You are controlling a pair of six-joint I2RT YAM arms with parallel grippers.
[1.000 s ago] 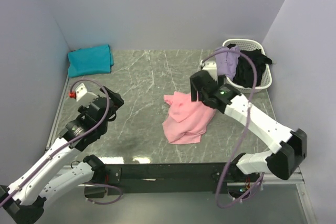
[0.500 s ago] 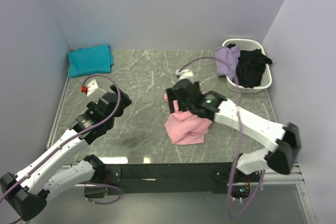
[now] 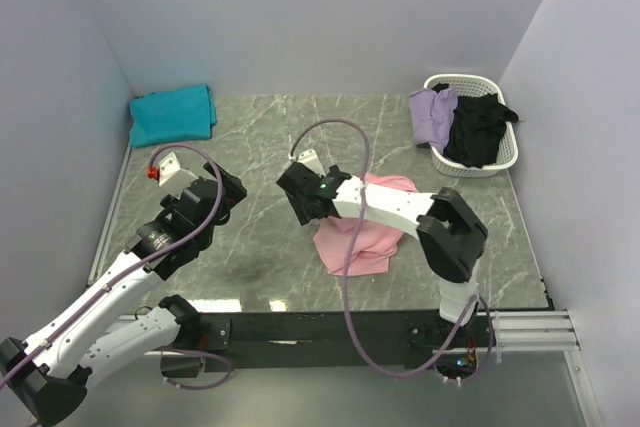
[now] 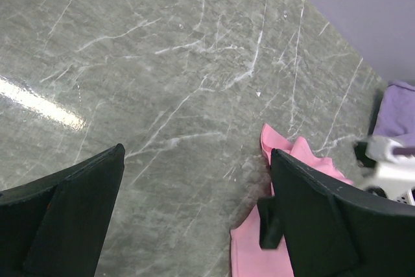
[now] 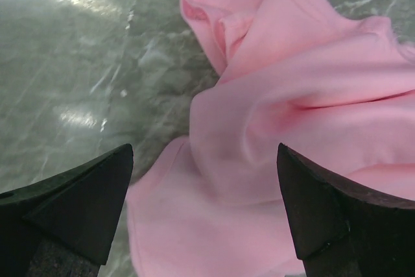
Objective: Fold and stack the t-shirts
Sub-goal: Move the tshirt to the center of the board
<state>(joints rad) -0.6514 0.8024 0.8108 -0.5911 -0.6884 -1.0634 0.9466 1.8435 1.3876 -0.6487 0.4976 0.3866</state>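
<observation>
Right, from overhead I see the pink shirt [image 3: 362, 232] lying crumpled on the tabletop [image 3: 270, 137], just right of centre. My right end effector [image 3: 302, 202] hangs at the shirt's left edge, fingers spread wide with nothing between them. In the right wrist view the rumpled pink cloth fills the right and lower part of the frame beneath that gap. My left end effector [image 3: 222, 192] sits at centre left, well apart from the shirt, likewise released and empty. Its wrist view shows bare marbled stone between the fingers and a pink corner at lower right. A folded teal shirt [image 3: 172, 114] lies in the upper left corner. At upper right, a white basket [image 3: 505, 157] holds a lavender shirt [image 3: 432, 115], draped over its left rim, and a black shirt [image 3: 478, 129].
</observation>
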